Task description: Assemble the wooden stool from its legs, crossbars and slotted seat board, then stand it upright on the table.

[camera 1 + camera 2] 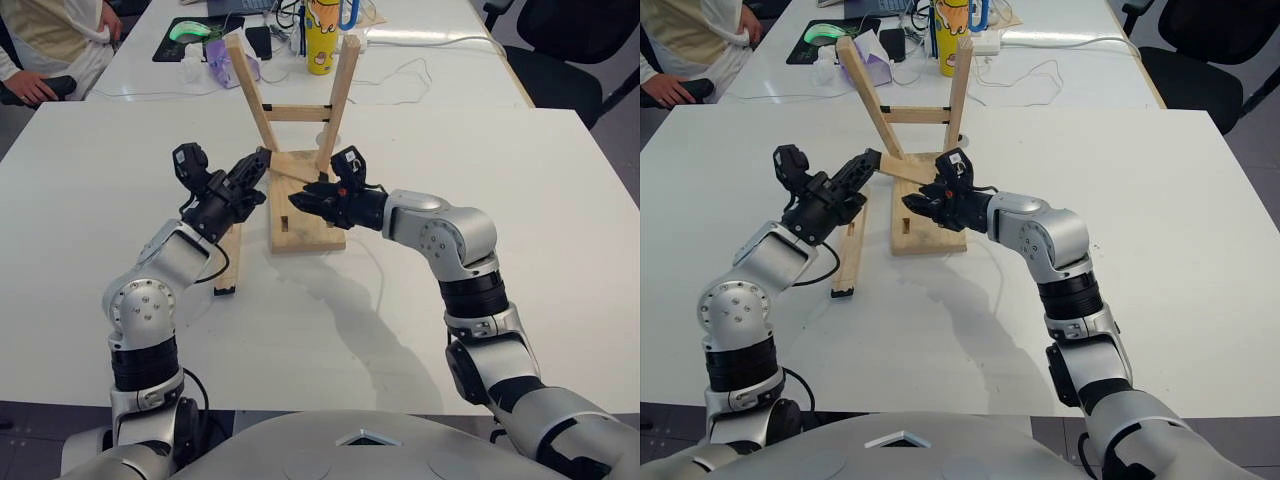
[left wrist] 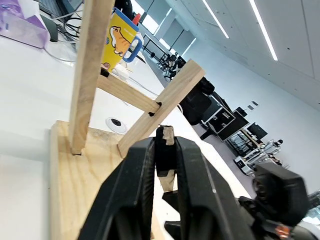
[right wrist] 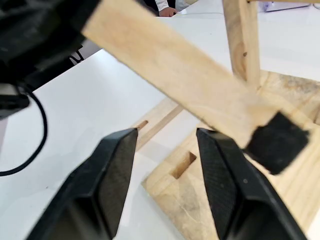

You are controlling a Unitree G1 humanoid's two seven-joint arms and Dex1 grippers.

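The slotted seat board (image 1: pixel 300 238) lies flat on the white table. Two legs (image 1: pixel 252 92) (image 1: pixel 340 92) stand in it, joined by a crossbar (image 1: pixel 298 113). My left gripper (image 1: pixel 255 168) is shut on one end of a second crossbar (image 1: pixel 292 170), held slanted just above the board's near end; in the left wrist view its fingers (image 2: pixel 142 175) clamp that wood. My right gripper (image 1: pixel 305 200) is open just under the held crossbar (image 3: pixel 180 65), whose black end hangs over the board. A third leg (image 1: pixel 230 262) lies on the table to the left.
Behind the stool stand a yellow mug (image 1: pixel 322 40), a purple object (image 1: pixel 225 65) and loose cables (image 1: pixel 410 70). A person sits at the far left corner. A black chair (image 1: pixel 570 40) is at the back right. The table's right half and front are bare.
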